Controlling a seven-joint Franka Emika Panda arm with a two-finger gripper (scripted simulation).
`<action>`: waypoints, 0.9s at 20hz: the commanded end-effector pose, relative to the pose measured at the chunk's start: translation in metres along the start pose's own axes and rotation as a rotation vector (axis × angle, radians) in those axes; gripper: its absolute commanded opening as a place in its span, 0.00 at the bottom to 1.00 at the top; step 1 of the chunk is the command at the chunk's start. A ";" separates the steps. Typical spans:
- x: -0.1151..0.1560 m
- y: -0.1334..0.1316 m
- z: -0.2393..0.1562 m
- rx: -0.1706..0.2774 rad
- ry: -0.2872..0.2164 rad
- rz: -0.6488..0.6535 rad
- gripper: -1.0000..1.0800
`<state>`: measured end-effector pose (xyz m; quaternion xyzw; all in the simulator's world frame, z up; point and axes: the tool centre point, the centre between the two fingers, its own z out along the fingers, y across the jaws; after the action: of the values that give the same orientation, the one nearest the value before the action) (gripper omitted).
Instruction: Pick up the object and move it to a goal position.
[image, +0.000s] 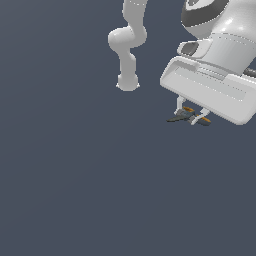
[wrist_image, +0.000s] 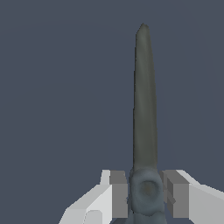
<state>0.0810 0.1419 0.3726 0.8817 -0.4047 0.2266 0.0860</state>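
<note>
Hand (image: 191, 116) low at the worktop (image: 75, 190), clamped narrow on the scissors (image: 186, 116). Wrist view: both pads (wrist_image: 118, 194) press the flanks of the scissors' pivot (wrist_image: 146, 190), and the long dark blades (wrist_image: 144, 100) run straight out toward 12 o'clock, closed into one spike.

Exterior view: scissors sit at about 2 o'clock in frame, under the white hand body, orange handles (image: 205, 120) peeking past the fingers (image: 180, 106) toward 4 o'clock, blade tips pointing to 9 o'clock. Cannot tell whether the scissors touch the worktop or hang just above it.

Step in hand, as I judge it: grip made, lift and carry to follow

Doing it well:
- grip is on the pivot, near the middle of the length; good for balance, but a thin hard part between flat pads may swivel, so keep the squeeze firm
- raise straight up before any sideways travel, so the blade tips do not drag
- move slowly; the long blades give leverage for twisting in the pads
- no goal marker visible in either view; cannot say which way the carry goes

Containers: none in view; nothing holds anything
</note>
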 end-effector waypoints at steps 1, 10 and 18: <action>0.002 -0.011 -0.018 -0.008 0.023 0.034 0.00; 0.006 -0.042 -0.066 -0.030 0.084 0.120 0.00; 0.008 -0.061 -0.093 -0.044 0.121 0.171 0.00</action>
<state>0.1000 0.2050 0.4560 0.8300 -0.4734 0.2742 0.1087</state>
